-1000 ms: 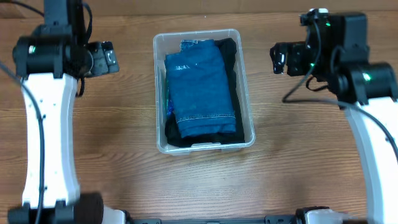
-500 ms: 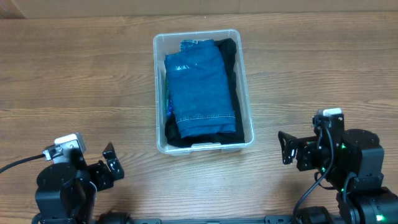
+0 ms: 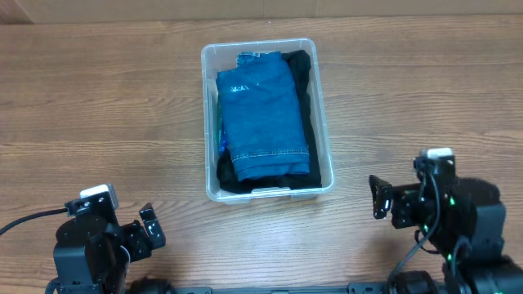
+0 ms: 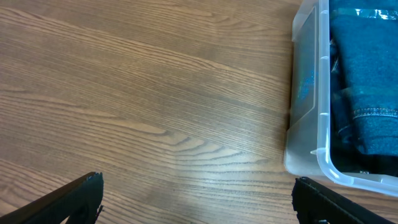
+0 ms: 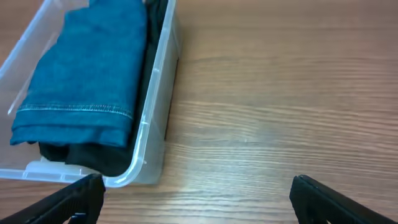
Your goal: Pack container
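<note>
The clear plastic container stands at the table's middle, holding folded blue jeans on top of dark clothing. It also shows in the left wrist view and the right wrist view. My left gripper is open and empty near the front left edge; its fingertips frame bare wood. My right gripper is open and empty at the front right, apart from the container.
The wooden table spreads left and right of the container. Both arm bases sit at the front edge. A cable runs from the left arm at the lower left.
One second ago both arms were raised beside the container's far end. They have since pulled back to the front edge and settled slightly lower. The container and clothes have not moved.
</note>
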Robot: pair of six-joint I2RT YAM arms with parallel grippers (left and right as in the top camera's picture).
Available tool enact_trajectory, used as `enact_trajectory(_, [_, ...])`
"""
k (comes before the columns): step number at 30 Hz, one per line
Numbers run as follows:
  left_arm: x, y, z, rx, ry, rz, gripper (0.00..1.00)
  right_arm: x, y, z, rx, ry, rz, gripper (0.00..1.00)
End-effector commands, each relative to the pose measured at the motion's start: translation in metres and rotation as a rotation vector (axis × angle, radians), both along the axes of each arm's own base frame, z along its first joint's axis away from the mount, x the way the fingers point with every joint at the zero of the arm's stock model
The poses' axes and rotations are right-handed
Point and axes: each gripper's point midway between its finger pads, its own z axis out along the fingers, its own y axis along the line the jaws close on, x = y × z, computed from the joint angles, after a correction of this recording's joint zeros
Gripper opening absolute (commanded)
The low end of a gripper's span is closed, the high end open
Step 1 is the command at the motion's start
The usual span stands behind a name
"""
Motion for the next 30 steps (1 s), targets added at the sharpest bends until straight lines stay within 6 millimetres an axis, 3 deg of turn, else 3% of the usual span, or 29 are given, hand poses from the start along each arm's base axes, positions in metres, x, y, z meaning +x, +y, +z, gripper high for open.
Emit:
enact_trajectory(1, [0.0, -0.001, -0.001, -0.013, -0.003, 0.006, 1.0, -0.004, -0.009, 0.005, -0.009, -0.205, -0.038, 1.0])
enact_trajectory(5, [0.0, -0.001, -0.001, -0.013, -0.003, 0.006, 1.0, 0.001, -0.006, -0.01, 0.035, -0.474, -0.035, 1.0])
enact_trajectory(12, [0.0, -0.001, -0.001, -0.013, -0.003, 0.006, 1.0, 0.035, -0.009, -0.024, 0.055, -0.764, -0.066, 1.0])
enact_trajectory(15, [0.0, -0.001, -0.001, -0.013, -0.003, 0.006, 1.0, 0.04, -0.009, -0.068, 0.037, -0.636, -0.069, 1.0])
enact_trajectory(30, [0.0, -0.001, -0.001, -0.013, -0.003, 0.006, 1.0, 0.04, -0.009, -0.068, 0.037, -0.634, -0.072, 1.0])
